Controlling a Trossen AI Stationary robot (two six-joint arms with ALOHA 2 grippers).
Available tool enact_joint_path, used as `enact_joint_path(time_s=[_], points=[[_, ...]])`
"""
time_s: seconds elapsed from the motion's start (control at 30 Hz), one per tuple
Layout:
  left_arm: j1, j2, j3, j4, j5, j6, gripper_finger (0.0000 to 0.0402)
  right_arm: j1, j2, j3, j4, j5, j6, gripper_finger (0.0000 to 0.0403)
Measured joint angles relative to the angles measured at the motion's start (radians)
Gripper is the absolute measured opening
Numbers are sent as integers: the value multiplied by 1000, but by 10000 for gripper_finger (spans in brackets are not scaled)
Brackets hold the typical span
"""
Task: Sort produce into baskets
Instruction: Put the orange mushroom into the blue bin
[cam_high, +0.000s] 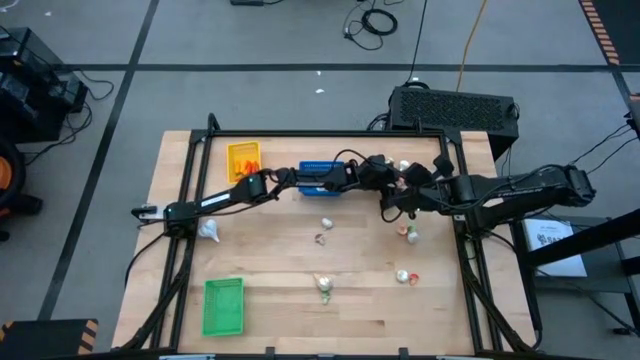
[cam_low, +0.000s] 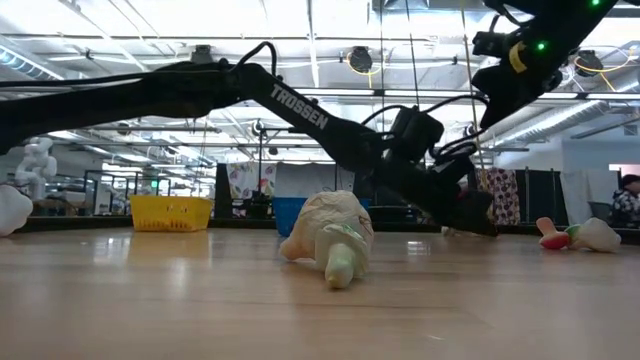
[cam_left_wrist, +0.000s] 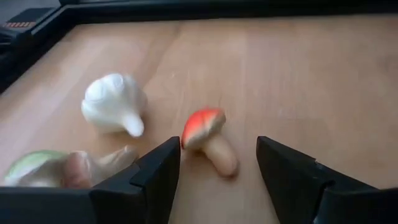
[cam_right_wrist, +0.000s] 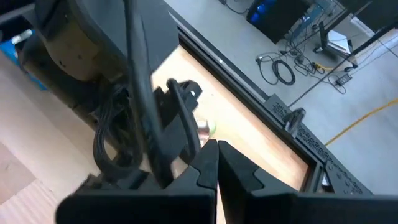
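In the left wrist view a red-capped mushroom piece (cam_left_wrist: 208, 140) lies on the wood between the open fingers of my left gripper (cam_left_wrist: 217, 144), touching neither as far as shows. A white garlic bulb (cam_left_wrist: 114, 104) and a green-and-white piece (cam_left_wrist: 37, 169) lie beside it. My left gripper (cam_high: 397, 182) reaches low near the table's far right, past the blue basket (cam_high: 320, 178). My right gripper (cam_high: 392, 208) hangs shut above the table close by, its fingers (cam_right_wrist: 216, 163) together with nothing between them. The yellow basket (cam_high: 243, 158) stands far left, the green basket (cam_high: 223, 305) near left.
Loose produce lies scattered on the wood: a white piece (cam_high: 208, 230) at the left, pieces in the middle (cam_high: 326, 222) and near the front (cam_high: 323, 285), red-and-white ones at the right (cam_high: 410, 232). A black frame rail (cam_left_wrist: 217, 9) borders the far edge. My two arms cross closely.
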Motion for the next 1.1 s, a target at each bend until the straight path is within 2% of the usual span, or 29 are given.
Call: enact_joint_path(time_s=[0.33,0.6,0.97,1.1], points=[[-21,-2,1,-20,-3,-11,218,-1,0,0,47,-3,-50,0],[-21,-2,1,-15,-4,-47,176,-1,0,0,47,-3,-50,0],[-21,-2,1,10,-6,-97,172,-1,0,0,45,-7,-50,0],[-21,-2,1,17,-7,-97,156,-1,0,0,45,-7,-50,0]])
